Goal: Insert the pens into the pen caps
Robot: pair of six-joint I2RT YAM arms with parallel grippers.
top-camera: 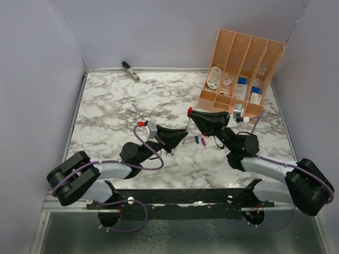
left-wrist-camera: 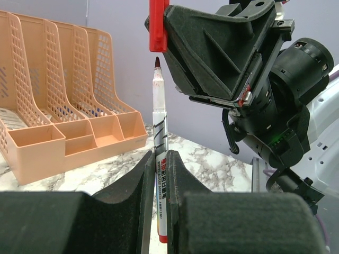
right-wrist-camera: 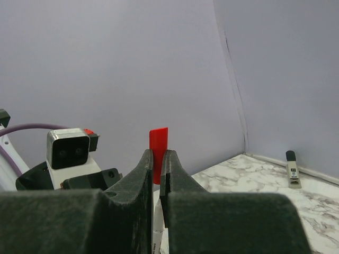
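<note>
Your left gripper [left-wrist-camera: 160, 159] clamped on pen [left-wrist-camera: 159, 106], barrel upright, tip up. Your right gripper [right-wrist-camera: 157, 159] pinches red cap [left-wrist-camera: 158, 26] directly above tip, small gap, axes near aligned. Close gap along barrel axis.

The pen [left-wrist-camera: 160, 159] carries on its white barrel black slanted strokes, a red block with white characters and a line of tiny black lettering, none sharp enough to read. A label on the grey clip [right-wrist-camera: 293, 170] is equally illegible.
</note>
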